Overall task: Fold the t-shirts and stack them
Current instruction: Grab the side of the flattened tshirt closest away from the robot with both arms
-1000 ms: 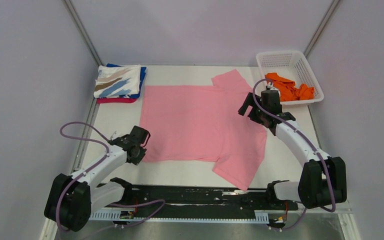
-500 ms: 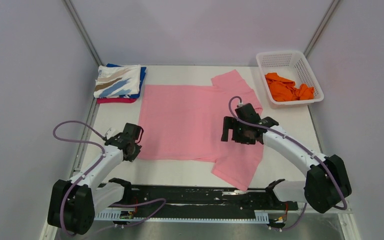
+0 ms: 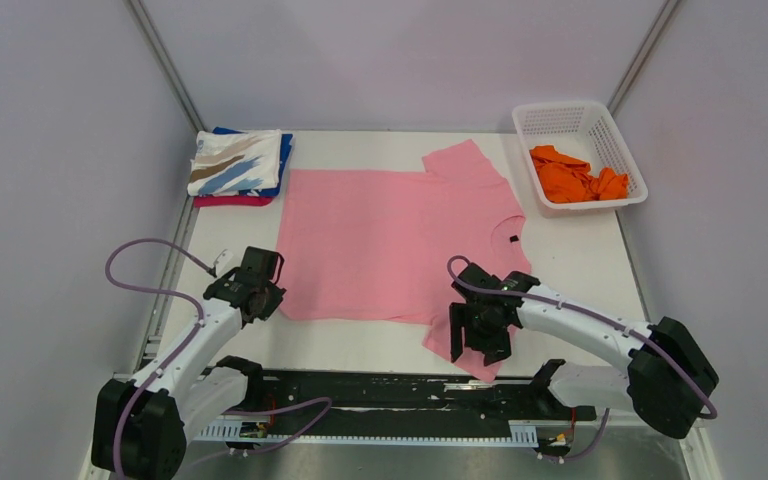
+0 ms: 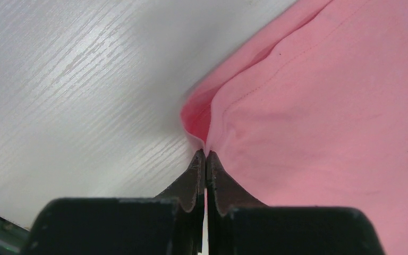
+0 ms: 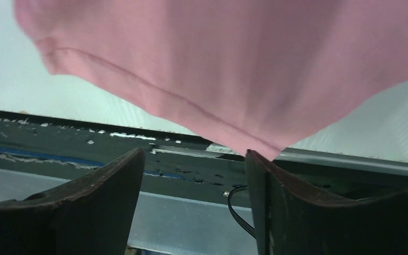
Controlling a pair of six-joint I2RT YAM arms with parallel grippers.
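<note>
The left jaws are pressed together, clamped on the edge of the pink t-shirt [image 3: 390, 240] at its near left corner. In the left wrist view a small pinch of the pink cloth [image 4: 324, 106] rises out from between the two tips. The shirt spreads to the right of these jaws and the bare counter [image 4: 74, 79] lies to their left.

The right jaws stand apart and hold nothing. They hang over the near sleeve [image 3: 438, 340] of the same shirt, close to the near edge of the counter. In the right wrist view the hem of this sleeve [image 5: 218, 64] runs just beyond the two fingers [image 5: 79, 207]. Its lowest corner comes down to the tip of one finger, but whether it touches I cannot tell.

The rest of the pink t-shirt lies flat on the counter between the two pairs of jaws and beyond them.

Far beyond the left jaws, at the back left corner, is a folded pile. The streaked t-shirt [image 3: 237, 160] is on top, a blue one [image 3: 282, 170] is under it and a magenta one [image 3: 232, 201] is at the bottom.

Far beyond the right jaws, the orange t-shirt [image 3: 572, 175] lies crumpled inside the white basket [image 3: 570, 118].
</note>
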